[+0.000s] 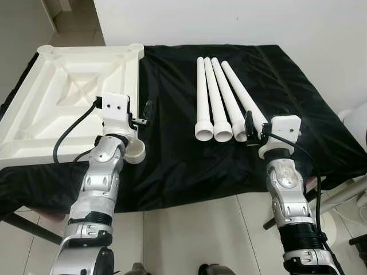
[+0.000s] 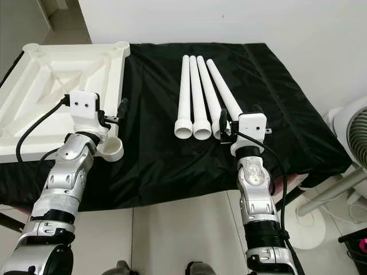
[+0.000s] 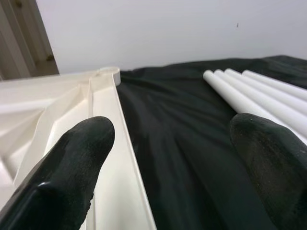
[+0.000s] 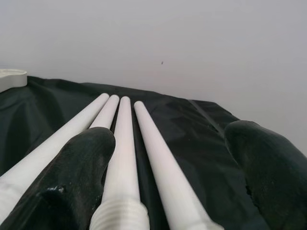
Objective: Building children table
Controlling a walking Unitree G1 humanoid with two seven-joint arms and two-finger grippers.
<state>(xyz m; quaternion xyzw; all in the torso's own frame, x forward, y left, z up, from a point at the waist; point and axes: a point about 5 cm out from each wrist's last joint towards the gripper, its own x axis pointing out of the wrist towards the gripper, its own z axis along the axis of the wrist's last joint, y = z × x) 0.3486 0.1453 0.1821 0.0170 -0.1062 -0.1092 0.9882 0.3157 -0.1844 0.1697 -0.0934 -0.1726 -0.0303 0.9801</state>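
The white children's tabletop (image 1: 69, 91) lies upside down on the left of the black cloth (image 1: 172, 149), ribs facing up, with a round leg socket (image 1: 135, 153) at its near right corner. Several white tapered legs (image 1: 215, 97) lie side by side in the middle, wide threaded ends toward me. My left gripper (image 1: 141, 116) hovers open at the tabletop's right rim (image 3: 115, 158), one finger (image 3: 72, 163) over the rim and the other over the cloth. My right gripper (image 1: 257, 127) is open at the near ends of the legs (image 4: 122, 143), with the rightmost leg (image 4: 163, 167) between its fingers.
The cloth-covered table ends just in front of my arms, with tiled floor (image 1: 189, 229) below. A white wall (image 1: 229, 23) backs the table. A white fan (image 2: 350, 137) stands at the right, beside the table's corner. A doorway opens at the far left.
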